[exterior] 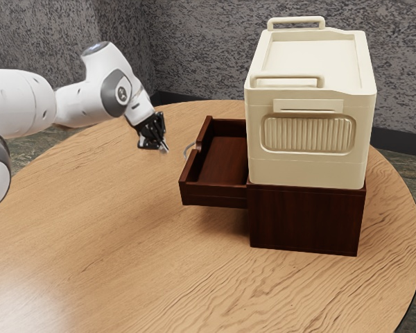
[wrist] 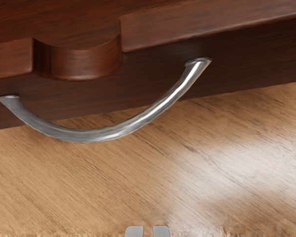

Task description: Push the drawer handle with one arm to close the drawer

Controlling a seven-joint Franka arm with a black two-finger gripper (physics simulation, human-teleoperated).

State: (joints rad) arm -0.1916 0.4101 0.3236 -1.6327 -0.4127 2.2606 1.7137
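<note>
plainly open drawer (exterior: 213, 195), gripper (exterior: 165, 147) near its handle (wrist: 93, 136)

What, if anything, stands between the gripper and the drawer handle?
Nothing visible stands between the gripper and the handle; they are a gap apart over the table. Nothing visible blocks the drawer from closing.

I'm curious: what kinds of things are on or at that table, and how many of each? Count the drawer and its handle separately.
White-and-black robot arm: 1
Cream plastic-looking box: 1
Dark brown wooden cabinet: 1
Pulled-out dark brown wooden drawer: 1
Curved silver metal drawer handle: 1
Total: 5
</note>
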